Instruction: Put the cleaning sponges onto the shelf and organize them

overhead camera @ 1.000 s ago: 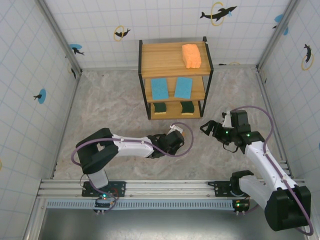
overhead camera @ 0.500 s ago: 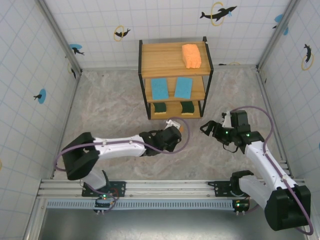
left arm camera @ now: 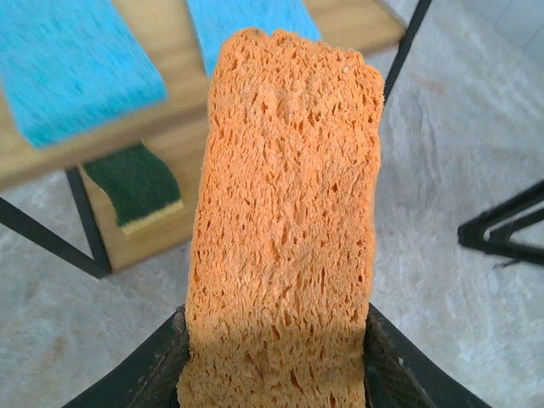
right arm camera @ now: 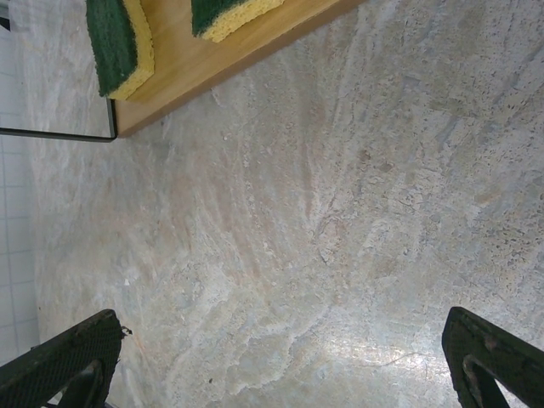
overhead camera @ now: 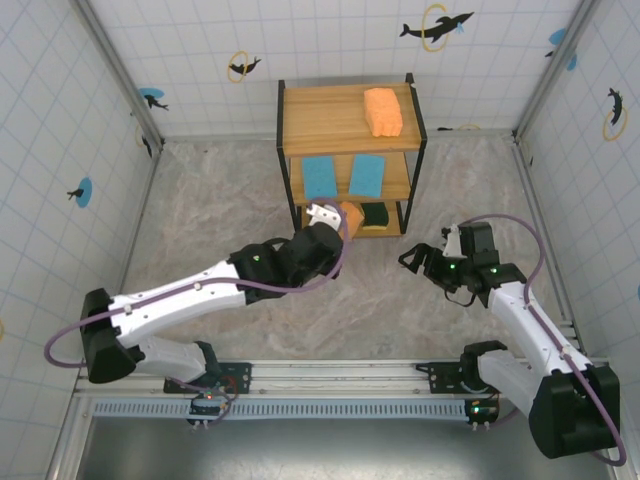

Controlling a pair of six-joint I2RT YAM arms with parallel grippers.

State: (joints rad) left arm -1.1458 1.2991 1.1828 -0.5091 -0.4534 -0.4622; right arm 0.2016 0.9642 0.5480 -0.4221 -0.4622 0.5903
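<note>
My left gripper [overhead camera: 337, 217] is shut on a thick orange sponge [overhead camera: 350, 212], held in the air just in front of the shelf's [overhead camera: 300, 112] lower tiers. In the left wrist view the orange sponge [left arm camera: 285, 212] stands up between the black fingers [left arm camera: 153, 374], with two light blue sponges [left arm camera: 72, 64] and a green one [left arm camera: 136, 187] beyond it. A second orange sponge [overhead camera: 383, 110] lies on the top tier, the blue pair [overhead camera: 321, 177] on the middle, two green sponges [overhead camera: 376, 215] on the bottom. My right gripper [overhead camera: 420, 258] hangs open over the floor, nothing between its fingers [right arm camera: 68, 357].
The right wrist view has two green, yellow-backed sponges [right arm camera: 119, 42] on the bottom board [right arm camera: 221, 64] and bare marbled floor [right arm camera: 323, 255] below. Tiled walls with dolphin stickers [overhead camera: 437, 24] enclose the space. The left half of the top tier is bare wood.
My left arm has stretched forward from the floor toward the shelf, lifting the orange sponge with it. The right arm has stayed where it was.
</note>
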